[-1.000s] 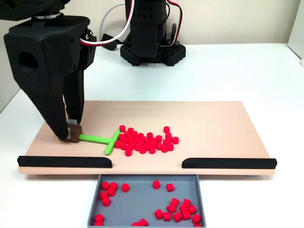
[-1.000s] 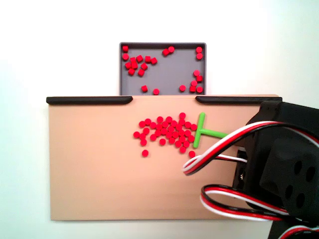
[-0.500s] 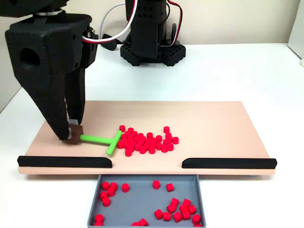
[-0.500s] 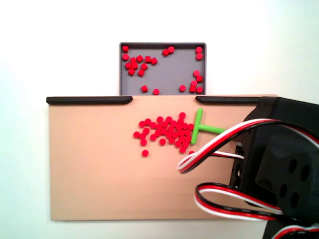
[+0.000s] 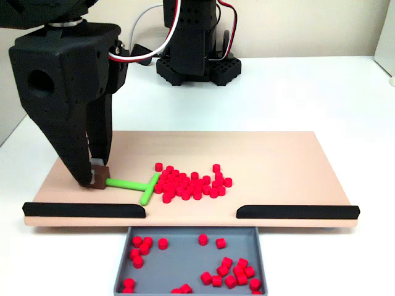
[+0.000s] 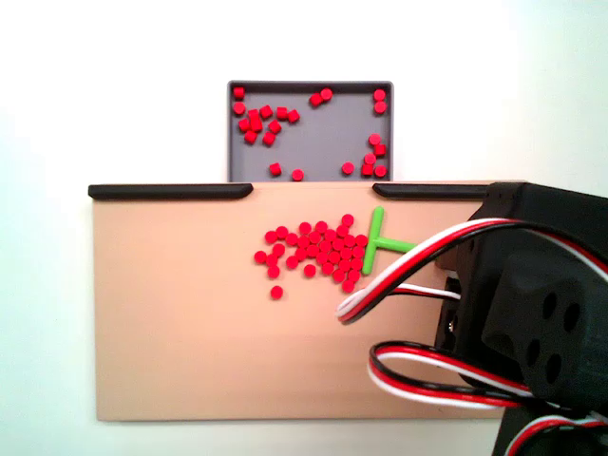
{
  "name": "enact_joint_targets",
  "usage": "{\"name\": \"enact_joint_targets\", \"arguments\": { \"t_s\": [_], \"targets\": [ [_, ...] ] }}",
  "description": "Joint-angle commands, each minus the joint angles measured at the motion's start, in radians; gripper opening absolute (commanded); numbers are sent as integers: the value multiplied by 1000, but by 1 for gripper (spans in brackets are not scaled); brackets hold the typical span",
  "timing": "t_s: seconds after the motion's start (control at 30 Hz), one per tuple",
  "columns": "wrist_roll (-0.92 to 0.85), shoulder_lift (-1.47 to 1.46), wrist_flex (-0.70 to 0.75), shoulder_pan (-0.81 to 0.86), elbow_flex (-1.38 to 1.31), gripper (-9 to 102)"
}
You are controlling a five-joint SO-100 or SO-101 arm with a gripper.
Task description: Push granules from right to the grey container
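gripper [image 5: 95, 176] at left of frame, fingers closed on the brown end block of a green t-shaped pusher [image 5: 133, 184]. its stem runs left-right across the board [image 5: 278, 160], crossbar tilted, touching the left edge of the granules [image 5: 191, 182]. granules: small bright red cylinders, a loose pile at board centre, long axis left-right. more lie scattered in the grey tray [image 5: 185, 259] at bottom centre, below the gap between two black strips [image 5: 83, 209].

white table [image 5: 308, 92], beige wall [image 5: 308, 24]
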Motion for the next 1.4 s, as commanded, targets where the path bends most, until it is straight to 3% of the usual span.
{"name": "enact_joint_targets", "arguments": {
  "t_s": [0.0,1.37],
  "targets": [
    [48,6,-6,-8,-37,0],
    [440,-3,-6,-75,-37,0]
  ]
}}
